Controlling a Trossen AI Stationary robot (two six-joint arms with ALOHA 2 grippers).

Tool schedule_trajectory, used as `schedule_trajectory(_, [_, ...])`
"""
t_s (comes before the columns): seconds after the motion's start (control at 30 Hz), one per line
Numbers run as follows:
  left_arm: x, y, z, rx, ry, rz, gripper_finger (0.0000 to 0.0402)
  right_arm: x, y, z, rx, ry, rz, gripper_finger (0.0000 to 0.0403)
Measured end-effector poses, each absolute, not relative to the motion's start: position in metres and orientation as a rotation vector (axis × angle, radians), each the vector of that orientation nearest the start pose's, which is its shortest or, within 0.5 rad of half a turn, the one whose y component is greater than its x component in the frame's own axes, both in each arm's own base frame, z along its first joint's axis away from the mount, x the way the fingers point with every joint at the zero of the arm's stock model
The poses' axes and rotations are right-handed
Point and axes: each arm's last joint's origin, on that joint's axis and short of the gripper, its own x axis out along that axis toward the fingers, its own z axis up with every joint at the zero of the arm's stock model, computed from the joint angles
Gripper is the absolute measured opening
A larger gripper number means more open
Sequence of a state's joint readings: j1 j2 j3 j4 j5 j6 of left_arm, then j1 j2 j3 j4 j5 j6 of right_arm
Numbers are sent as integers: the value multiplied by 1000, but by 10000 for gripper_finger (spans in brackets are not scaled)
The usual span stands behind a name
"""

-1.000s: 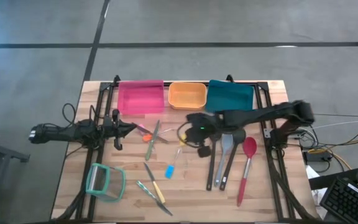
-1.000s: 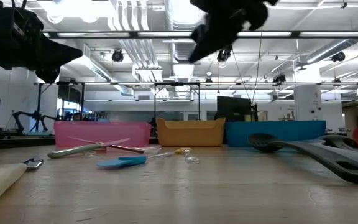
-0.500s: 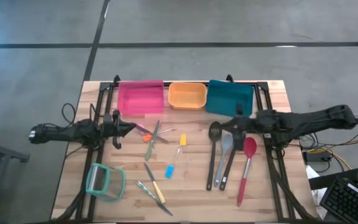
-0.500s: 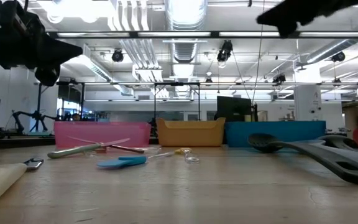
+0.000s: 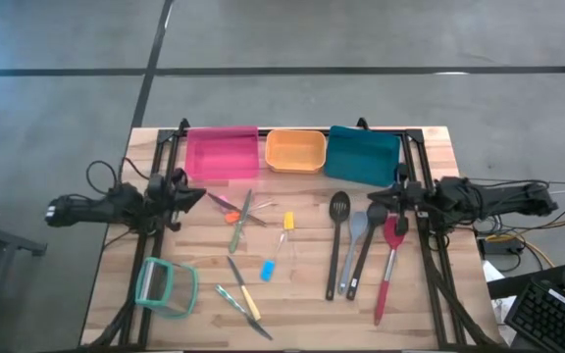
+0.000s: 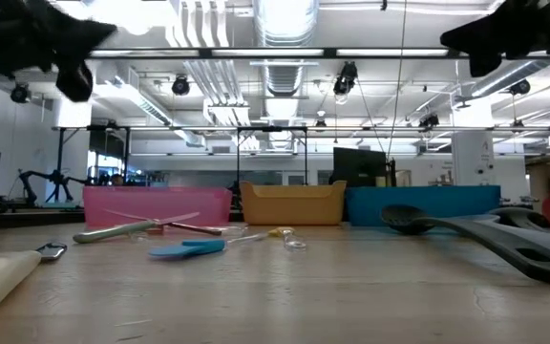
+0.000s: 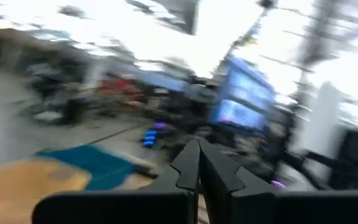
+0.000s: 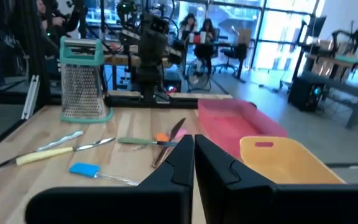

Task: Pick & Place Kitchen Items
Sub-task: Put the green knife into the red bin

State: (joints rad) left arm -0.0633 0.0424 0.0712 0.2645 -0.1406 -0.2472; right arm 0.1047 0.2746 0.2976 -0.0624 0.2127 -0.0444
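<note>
Both grippers, left [image 5: 197,197] and right [image 5: 376,199], are hanging shut and empty at the table's [image 5: 302,304] side edges; of the wrist views, the right alone is showing a grater [image 8: 82,79].

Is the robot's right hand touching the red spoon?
Apart. In the low view the right hand hangs high above the table, and the red spoon lies flat on the wood in the high view.

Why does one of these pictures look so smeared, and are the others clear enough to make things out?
The left wrist view is streaked with motion blur; only the left gripper reads clearly. The right wrist view is sharp: grater and pink bin are crisp. The low view is backlit by ceiling lights, leaving the arms as dark shapes. The high view is evenly lit.
</note>
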Motion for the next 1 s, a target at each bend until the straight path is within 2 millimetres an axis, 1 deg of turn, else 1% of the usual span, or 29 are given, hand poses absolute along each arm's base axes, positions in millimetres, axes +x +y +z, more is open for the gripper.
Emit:
schedule_trajectory(0.07, [92, -3, 223, -257, -297, 4, 12, 104, 5, 236, -71, 32, -107, 8])
schedule_trajectory(0.13, [97, -3, 230, -229, -250, 21, 16, 102, 5, 236, -79, 22, -108, 8])
schedule_trajectory(0.2, [104, -3, 237, -202, -202, 38, 29, 101, 5, 236, -79, 16, -107, 8])
schedule_trajectory(0.3, [119, -4, 249, -199, -124, 57, 60, 101, 4, 236, -79, 15, -107, 8])
schedule_trajectory(0.43, [144, -6, 262, -206, 75, 74, 111, 102, 5, 236, -75, 19, -107, 8])
schedule_trajectory(0.57, [166, -9, 278, -264, 287, 101, 149, 101, 5, 236, -8, 15, -106, 8])
schedule_trajectory(0.67, [181, -14, 281, -331, 452, 174, 157, 101, 5, 235, 22, 26, -106, 8])
schedule_trajectory(0.73, [191, -19, 286, -340, 512, 242, 156, 101, 5, 234, 23, 30, -106, 8])
schedule_trajectory(0.83, [204, -28, 278, -314, 648, 376, 149, 102, 5, 234, 22, 31, -106, 8])
schedule_trajectory(0.93, [215, -36, 269, -310, 749, 474, 143, 102, 5, 233, 22, 34, -107, 8])
schedule_trajectory(1.0, [222, -39, 266, -344, 775, 519, 140, 102, 5, 234, 22, 34, -107, 8])
